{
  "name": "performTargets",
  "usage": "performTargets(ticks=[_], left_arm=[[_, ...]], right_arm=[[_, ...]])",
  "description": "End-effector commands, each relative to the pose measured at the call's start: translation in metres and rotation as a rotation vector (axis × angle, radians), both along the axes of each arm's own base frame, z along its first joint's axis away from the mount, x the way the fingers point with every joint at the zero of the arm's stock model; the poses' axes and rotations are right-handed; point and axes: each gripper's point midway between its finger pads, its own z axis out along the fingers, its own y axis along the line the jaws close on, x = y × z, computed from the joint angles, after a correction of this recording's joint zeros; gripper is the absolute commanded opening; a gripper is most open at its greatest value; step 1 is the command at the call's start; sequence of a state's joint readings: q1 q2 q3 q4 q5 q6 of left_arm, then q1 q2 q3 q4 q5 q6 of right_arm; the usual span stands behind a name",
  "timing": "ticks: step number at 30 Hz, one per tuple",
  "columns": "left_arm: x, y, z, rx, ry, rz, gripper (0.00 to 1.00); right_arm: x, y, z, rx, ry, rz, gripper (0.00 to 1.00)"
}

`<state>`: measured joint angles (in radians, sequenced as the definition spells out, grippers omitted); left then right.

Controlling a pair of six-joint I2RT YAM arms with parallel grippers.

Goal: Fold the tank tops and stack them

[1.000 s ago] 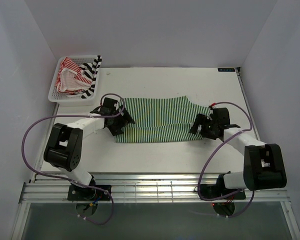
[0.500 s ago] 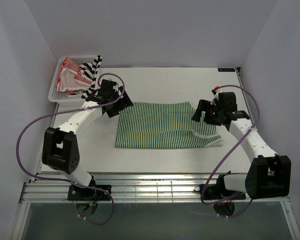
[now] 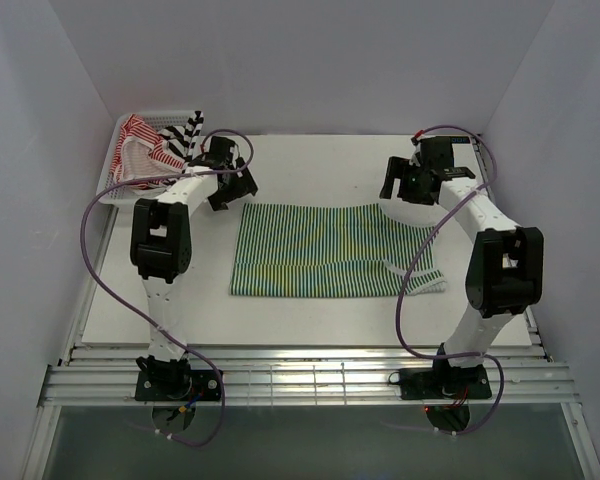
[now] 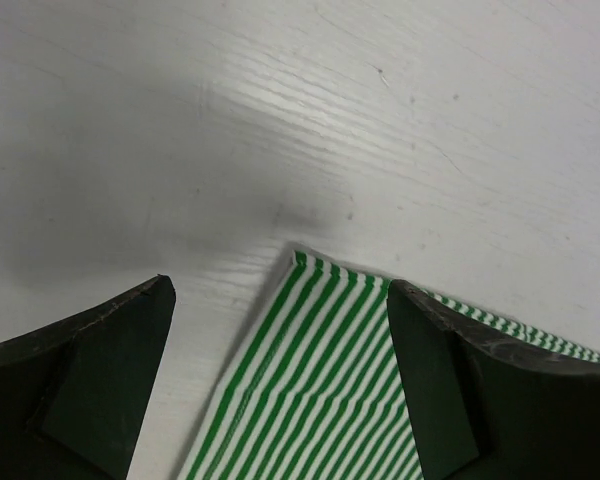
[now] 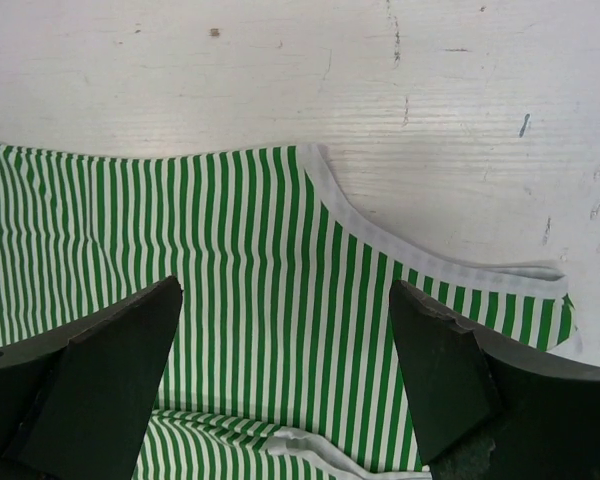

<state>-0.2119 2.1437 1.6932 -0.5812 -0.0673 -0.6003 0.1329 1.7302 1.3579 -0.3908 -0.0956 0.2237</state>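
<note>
The green top (image 3: 320, 250) lies flat at frame centre, apparently folded once. The left gripper (image 3: 230, 192), jaws wide and empty, hovers over its upper-left corner. The right gripper (image 3: 402, 190), equally wide and empty, hovers over its upper-right edge. The red top (image 3: 135, 150) and black top (image 3: 187, 135) lie in the basket (image 3: 107, 192), upper left.

White tabletop (image 3: 320, 165) lies free beyond the green-and-white striped cloth tank top (image 3: 310, 250); white plastic mesh basket (image 3: 113, 185) blocks far-left corner

White links (image 3: 467, 208), black joints (image 3: 160, 245), purple cables (image 3: 84, 228); left gripper (image 4: 280, 288), right gripper (image 5: 285, 285) black.
</note>
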Motion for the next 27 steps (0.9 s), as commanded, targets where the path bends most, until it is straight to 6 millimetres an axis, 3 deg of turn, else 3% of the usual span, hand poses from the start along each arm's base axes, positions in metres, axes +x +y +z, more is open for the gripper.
performTargets(ticks=[1,2,4,6,9,15,23,27], left_arm=[[0.014,-0.004,0.019,0.000,-0.042,-0.048,0.98],[0.013,-0.004,0.005,0.005,-0.017,-0.052,0.98],[0.015,-0.003,-0.001,0.004,-0.007,-0.053,0.98],[0.015,-0.004,-0.011,-0.001,0.013,-0.059,0.89],[0.014,-0.006,-0.016,-0.013,0.024,-0.067,0.76],[-0.009,-0.013,-0.032,-0.054,0.092,-0.082,0.64],[-0.014,-0.022,-0.041,-0.030,0.108,-0.116,0.52],[-0.020,-0.011,-0.044,0.039,0.116,-0.083,0.44]], right_arm=[[0.014,0.001,0.003,-0.033,-0.009,0.010,0.90],[0.015,0.001,-0.001,-0.034,-0.001,0.008,0.90],[0.016,0.001,-0.008,-0.035,0.015,0.006,0.90],[0.016,0.000,-0.012,-0.039,0.021,0.001,0.90],[0.018,-0.001,-0.016,-0.047,0.027,-0.003,0.90],[0.019,-0.002,-0.021,-0.052,0.036,-0.008,0.90],[0.019,-0.004,-0.027,-0.066,0.048,-0.014,0.90],[0.019,-0.004,-0.029,-0.064,0.051,-0.012,0.90]])
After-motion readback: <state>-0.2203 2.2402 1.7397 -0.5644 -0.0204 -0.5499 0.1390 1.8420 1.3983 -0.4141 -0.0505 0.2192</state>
